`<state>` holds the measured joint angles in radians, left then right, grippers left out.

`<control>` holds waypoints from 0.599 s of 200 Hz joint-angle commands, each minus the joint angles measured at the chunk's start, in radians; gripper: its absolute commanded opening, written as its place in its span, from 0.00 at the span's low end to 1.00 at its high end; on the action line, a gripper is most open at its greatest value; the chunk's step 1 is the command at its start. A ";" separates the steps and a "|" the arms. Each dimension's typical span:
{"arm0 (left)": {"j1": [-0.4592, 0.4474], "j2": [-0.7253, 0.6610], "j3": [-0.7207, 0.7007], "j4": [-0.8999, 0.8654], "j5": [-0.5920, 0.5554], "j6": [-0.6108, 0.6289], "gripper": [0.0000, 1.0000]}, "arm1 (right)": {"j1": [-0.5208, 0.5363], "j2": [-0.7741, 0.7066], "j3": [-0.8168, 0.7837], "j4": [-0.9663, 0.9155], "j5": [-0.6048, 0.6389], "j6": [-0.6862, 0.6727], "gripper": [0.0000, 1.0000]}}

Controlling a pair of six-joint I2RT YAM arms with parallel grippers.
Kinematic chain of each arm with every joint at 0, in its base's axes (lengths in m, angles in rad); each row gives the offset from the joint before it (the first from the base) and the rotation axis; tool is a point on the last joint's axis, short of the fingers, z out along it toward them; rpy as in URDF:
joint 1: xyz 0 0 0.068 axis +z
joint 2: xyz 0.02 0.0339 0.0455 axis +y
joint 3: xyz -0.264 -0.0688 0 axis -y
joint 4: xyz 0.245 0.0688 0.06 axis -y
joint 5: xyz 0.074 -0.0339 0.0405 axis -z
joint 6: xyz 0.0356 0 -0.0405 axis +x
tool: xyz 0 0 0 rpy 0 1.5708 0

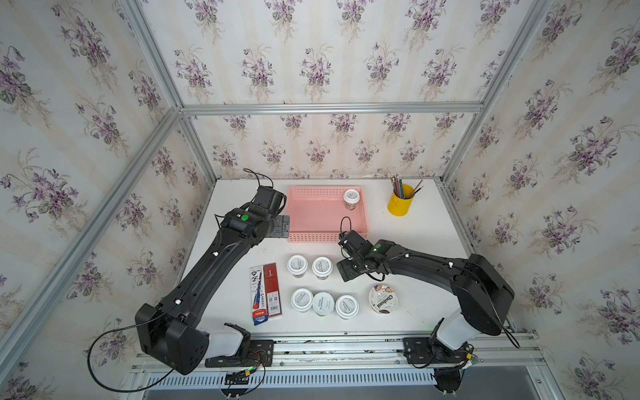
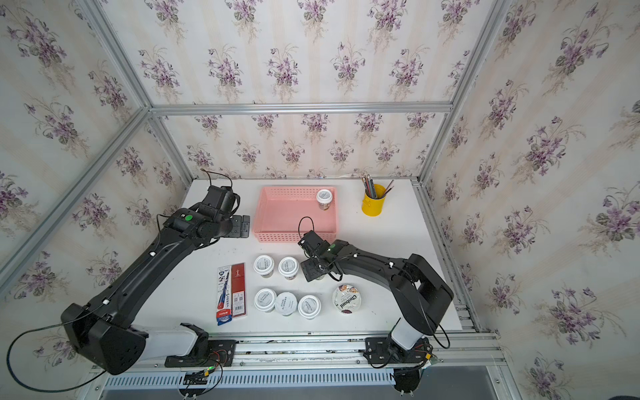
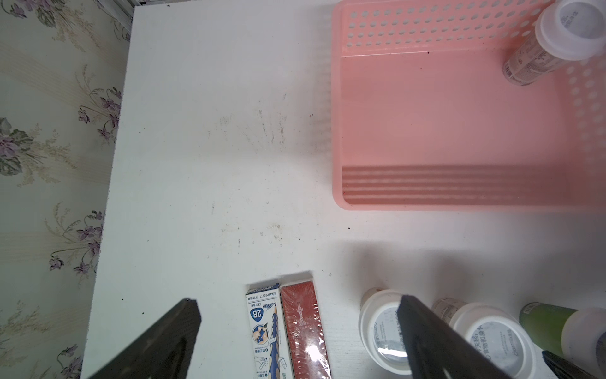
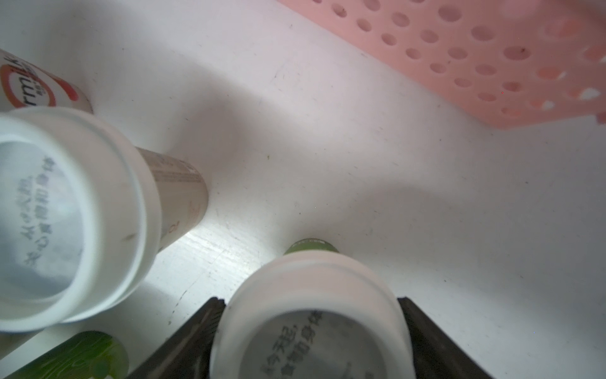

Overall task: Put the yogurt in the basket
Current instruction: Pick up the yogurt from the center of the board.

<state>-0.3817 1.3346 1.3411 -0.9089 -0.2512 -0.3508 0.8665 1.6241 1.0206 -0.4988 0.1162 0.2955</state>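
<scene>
The pink basket (image 1: pixel 311 221) stands at the back middle of the table with one yogurt cup (image 1: pixel 351 198) upright in its far right corner. Several white-lidded yogurt cups (image 1: pixel 322 267) stand in two rows in front of it, and the flat Chobani cup (image 1: pixel 383 299) sits to their right. My right gripper (image 4: pixel 311 300) is low at the right end of the rear row, with a finger against each side of a green-bodied cup's lid (image 4: pixel 311 328); that cup stands on the table. My left gripper (image 3: pixel 298 303) hovers open and empty left of the basket (image 3: pixel 459 131).
A yellow pencil cup (image 1: pixel 400 201) stands at the back right. Two flat pencil boxes (image 1: pixel 266 294) lie left of the cup rows. A neighbouring cup (image 4: pixel 65 213) stands close beside my right gripper, and the basket's front wall (image 4: pixel 475 59) is just beyond it.
</scene>
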 commanded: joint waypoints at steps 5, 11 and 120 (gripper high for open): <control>0.001 -0.010 0.006 0.007 -0.010 0.002 0.99 | 0.000 0.000 0.001 -0.004 0.019 0.006 0.83; 0.000 -0.010 0.004 0.008 -0.011 0.003 0.99 | 0.000 0.001 -0.002 -0.002 0.019 0.007 0.83; 0.000 0.011 0.013 0.005 -0.011 0.002 0.99 | 0.001 -0.014 -0.010 -0.029 0.022 0.017 0.80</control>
<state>-0.3817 1.3418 1.3426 -0.9089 -0.2539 -0.3489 0.8665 1.6127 1.0039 -0.5060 0.1234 0.3073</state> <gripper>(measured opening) 0.990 0.802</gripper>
